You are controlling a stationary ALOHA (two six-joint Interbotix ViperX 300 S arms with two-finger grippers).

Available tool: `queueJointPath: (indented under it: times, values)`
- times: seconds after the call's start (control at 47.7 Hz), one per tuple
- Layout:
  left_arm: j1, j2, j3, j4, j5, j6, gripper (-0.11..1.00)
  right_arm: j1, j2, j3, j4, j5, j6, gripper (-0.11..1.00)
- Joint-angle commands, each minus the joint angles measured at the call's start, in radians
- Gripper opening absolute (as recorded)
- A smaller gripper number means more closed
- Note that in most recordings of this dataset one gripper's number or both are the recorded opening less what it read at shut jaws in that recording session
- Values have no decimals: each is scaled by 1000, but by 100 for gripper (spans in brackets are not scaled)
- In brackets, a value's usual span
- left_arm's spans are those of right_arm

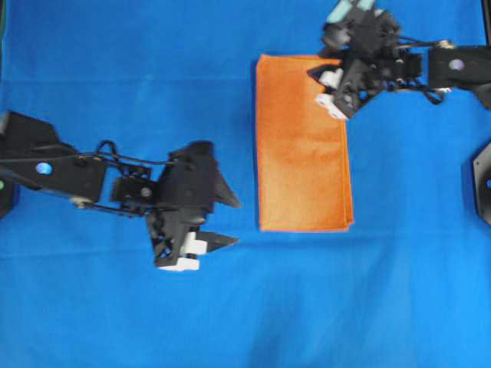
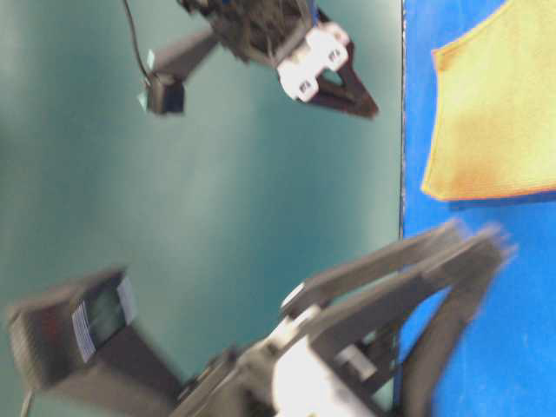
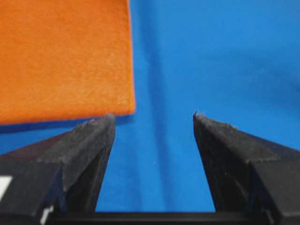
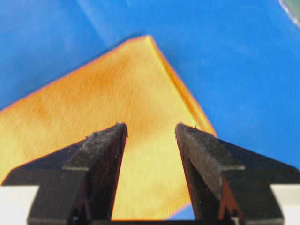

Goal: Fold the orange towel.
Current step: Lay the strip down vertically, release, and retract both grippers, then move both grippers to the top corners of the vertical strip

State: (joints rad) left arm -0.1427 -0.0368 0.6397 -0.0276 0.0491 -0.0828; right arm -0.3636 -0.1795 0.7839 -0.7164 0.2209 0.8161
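Orange towel (image 1: pixel 303 146) lies folded on the blue cloth (image 1: pixel 115 69), both grippers' fingers wide and empty; right gripper (image 1: pixel 328 86) above its corner could snag and unfold layers.

Both arms are built of matte black angular housings, with thin black cables looping loosely along the links. The left arm carries a small round blue marking on its upper face. The left hand (image 1: pixel 222 222) ends in two black, wedge-shaped fingers (image 3: pixel 89 140) with a rough, grainy surface tapering to points, mounted on white plastic blocks. The right hand (image 1: pixel 321 86) has the same black triangular fingers (image 4: pixel 101 154) and white carriers at its base.
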Motion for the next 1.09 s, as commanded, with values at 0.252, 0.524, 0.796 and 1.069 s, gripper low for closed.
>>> queueJointPath:
  times: [0.252,0.524,0.796,1.069]
  values:
    - [106,-179,192,2,-333,17,61,106,-357,206,21,-71,23,53]
    - [196,-279,316,2,-469,48,61,158,-578,344,26,-196,25,53]
    - [207,-261,302,2,-465,48,61,150,-597,360,26,-195,23,53]
    - [249,-224,264,0,-465,51,61,74,-568,354,21,-192,23,53]
